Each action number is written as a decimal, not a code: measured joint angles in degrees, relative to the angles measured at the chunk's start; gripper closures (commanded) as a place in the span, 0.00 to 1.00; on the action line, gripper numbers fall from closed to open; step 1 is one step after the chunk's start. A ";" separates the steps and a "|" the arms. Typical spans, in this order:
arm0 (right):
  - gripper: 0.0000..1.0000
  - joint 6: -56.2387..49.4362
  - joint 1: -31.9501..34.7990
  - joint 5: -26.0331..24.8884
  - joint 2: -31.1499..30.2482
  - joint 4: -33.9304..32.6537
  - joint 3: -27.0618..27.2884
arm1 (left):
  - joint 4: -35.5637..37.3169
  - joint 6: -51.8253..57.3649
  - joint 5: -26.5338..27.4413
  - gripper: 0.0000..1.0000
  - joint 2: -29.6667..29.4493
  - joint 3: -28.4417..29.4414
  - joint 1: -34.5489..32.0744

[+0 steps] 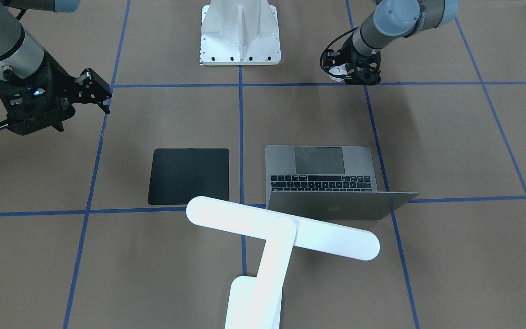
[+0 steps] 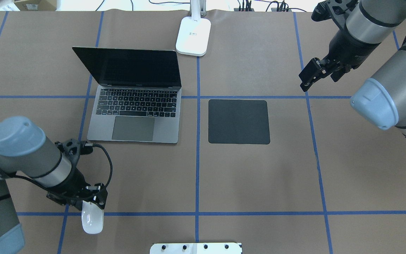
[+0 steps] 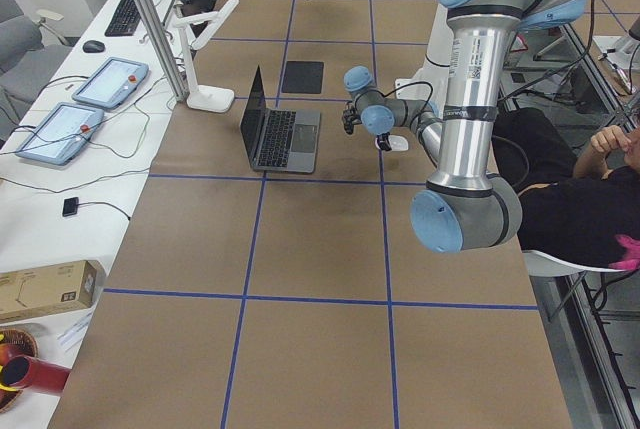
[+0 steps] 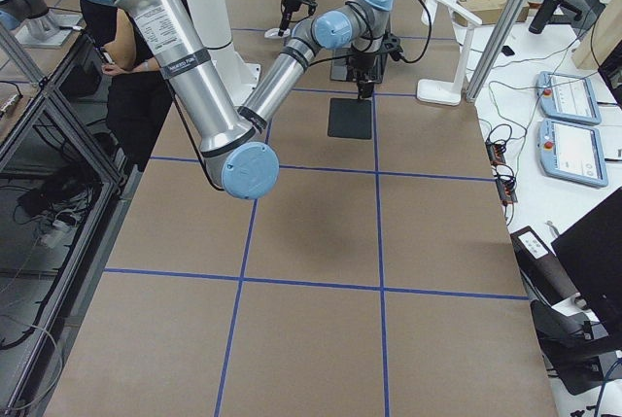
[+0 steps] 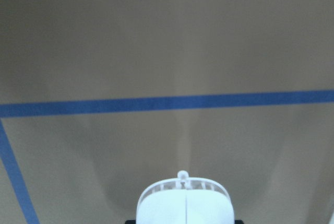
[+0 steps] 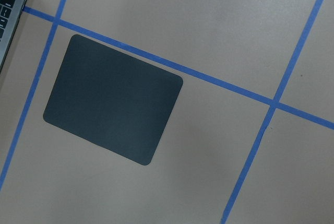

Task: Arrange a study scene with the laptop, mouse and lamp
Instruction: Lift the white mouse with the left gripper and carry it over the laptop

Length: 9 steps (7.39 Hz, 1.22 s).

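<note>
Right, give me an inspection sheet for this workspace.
Surface: brown paper table with a blue tape grid.
Job's things: laptop open; lamp upright at the far edge; mouse in the left gripper.
Clutter: black mat, bare, beside the laptop.
Grippers: left gripper shut on the mouse; right gripper open, empty, above the table.
Cables: black cable loops at the left wrist.
Surroundings: white pedestal; seated person; control tablets on a side bench.

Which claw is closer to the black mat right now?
Right. The right claw hangs just past the black mat's far right corner. The left claw, shut on the mouse, is far off, on the laptop's near left side.
</note>
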 measured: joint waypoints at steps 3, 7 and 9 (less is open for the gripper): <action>0.00 -0.16 2.22 1.37 -2.16 -0.19 0.06 | 0.42 4.18 -0.04 0.38 -5.17 0.90 -5.79; 0.00 -0.20 7.10 2.78 -6.95 -0.05 0.73 | 0.39 3.99 0.14 0.38 -20.21 11.38 -8.85; 0.00 -0.26 9.80 2.82 -10.32 -0.04 1.79 | 0.45 3.76 0.40 0.38 -26.76 17.01 -8.81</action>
